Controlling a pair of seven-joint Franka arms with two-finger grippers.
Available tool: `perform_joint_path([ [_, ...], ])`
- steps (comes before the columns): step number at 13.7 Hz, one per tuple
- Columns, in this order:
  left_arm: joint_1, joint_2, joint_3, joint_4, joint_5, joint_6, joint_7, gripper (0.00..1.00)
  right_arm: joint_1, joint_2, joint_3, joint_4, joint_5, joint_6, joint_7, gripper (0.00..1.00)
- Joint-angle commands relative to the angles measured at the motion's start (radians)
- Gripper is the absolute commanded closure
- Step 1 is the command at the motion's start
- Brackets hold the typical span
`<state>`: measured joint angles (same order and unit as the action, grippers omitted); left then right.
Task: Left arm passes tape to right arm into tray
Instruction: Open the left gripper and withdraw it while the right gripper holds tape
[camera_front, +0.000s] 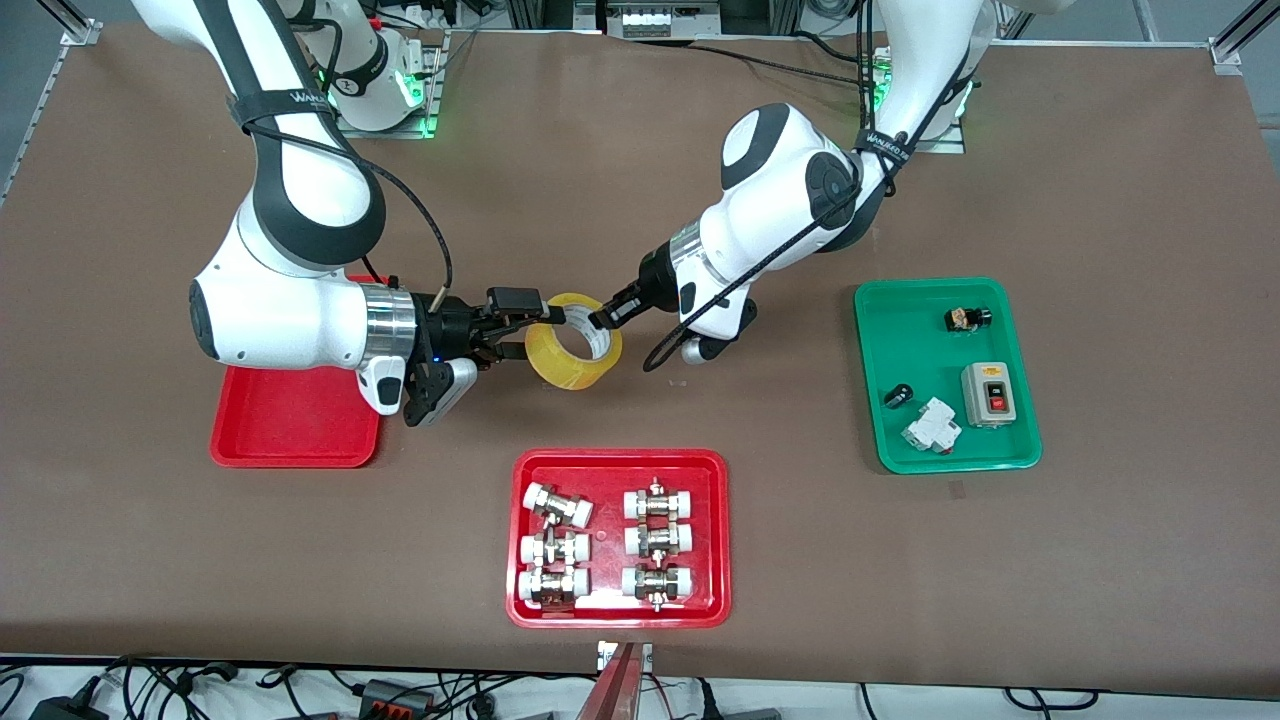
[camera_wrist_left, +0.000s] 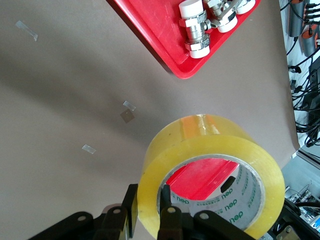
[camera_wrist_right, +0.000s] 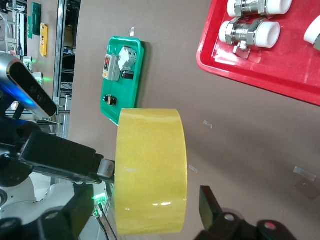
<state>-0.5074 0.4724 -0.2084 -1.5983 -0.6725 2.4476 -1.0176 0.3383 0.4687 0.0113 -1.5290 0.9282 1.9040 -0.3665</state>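
The yellow tape (camera_front: 572, 352) hangs in the air over the table's middle, on edge. My left gripper (camera_front: 598, 320) is shut on its wall, one finger (camera_wrist_left: 165, 199) inside the white core and the other outside. My right gripper (camera_front: 520, 328) stands open around the roll's width on the side toward the right arm's end. One of its fingers (camera_wrist_right: 207, 206) shows a small gap to the tape (camera_wrist_right: 150, 170). The plain red tray (camera_front: 290, 425) lies under the right arm's wrist. Its red (camera_wrist_left: 200, 181) shows through the tape's (camera_wrist_left: 200, 132) core.
A wider red tray (camera_front: 620, 462) with several metal pipe fittings lies nearer the front camera than the tape. A green tray (camera_front: 875, 400) with a switch box and small parts sits toward the left arm's end. Bits of clear tape stick to the brown table.
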Motion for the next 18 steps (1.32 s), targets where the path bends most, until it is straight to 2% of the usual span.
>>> perform_joint_path([
  [1,-0.007,0.009,0.004,0.031,-0.029,0.004,0.004,1.0,0.005,0.014,-0.004,0.02,0.023,0.003,-0.02,0.08],
  [2,-0.008,0.009,0.004,0.031,-0.027,0.004,0.004,1.0,0.005,0.015,-0.002,0.02,0.023,0.003,-0.02,0.08],
  [3,-0.007,0.009,0.004,0.031,-0.027,0.004,0.004,1.0,0.005,0.015,-0.002,0.02,0.023,0.003,-0.02,0.13],
  [5,-0.007,0.009,0.004,0.031,-0.029,0.004,0.004,1.0,0.005,0.015,-0.002,0.018,0.023,0.0,-0.02,0.38],
  [7,-0.007,0.009,0.004,0.031,-0.029,0.004,0.004,1.0,0.005,0.016,-0.002,0.018,0.023,-0.002,-0.018,0.69],
  [8,-0.007,0.009,0.004,0.031,-0.027,0.004,0.004,1.0,0.004,0.021,-0.002,0.018,0.023,-0.002,-0.018,0.75],
  [11,-0.007,0.009,0.004,0.031,-0.027,0.004,0.004,1.0,0.002,0.022,-0.002,0.018,0.023,-0.002,-0.018,0.75],
  [12,-0.007,0.008,0.004,0.031,-0.027,0.002,0.004,0.96,0.002,0.022,-0.002,0.02,0.023,-0.002,-0.018,0.76],
  [13,-0.008,0.008,0.007,0.032,-0.016,0.002,-0.006,0.54,0.002,0.022,-0.002,0.02,0.023,-0.002,-0.02,0.76],
  [14,-0.007,0.006,0.01,0.031,-0.007,-0.005,0.004,0.01,0.002,0.022,-0.002,0.018,0.023,-0.002,-0.02,0.76],
  [16,0.006,-0.001,0.006,0.032,0.069,-0.012,0.007,0.0,0.002,0.024,-0.002,0.02,0.021,0.0,-0.02,0.77],
  [18,0.029,-0.015,0.007,0.031,0.079,-0.021,0.045,0.0,0.002,0.024,-0.002,0.02,0.021,0.0,-0.02,0.78],
])
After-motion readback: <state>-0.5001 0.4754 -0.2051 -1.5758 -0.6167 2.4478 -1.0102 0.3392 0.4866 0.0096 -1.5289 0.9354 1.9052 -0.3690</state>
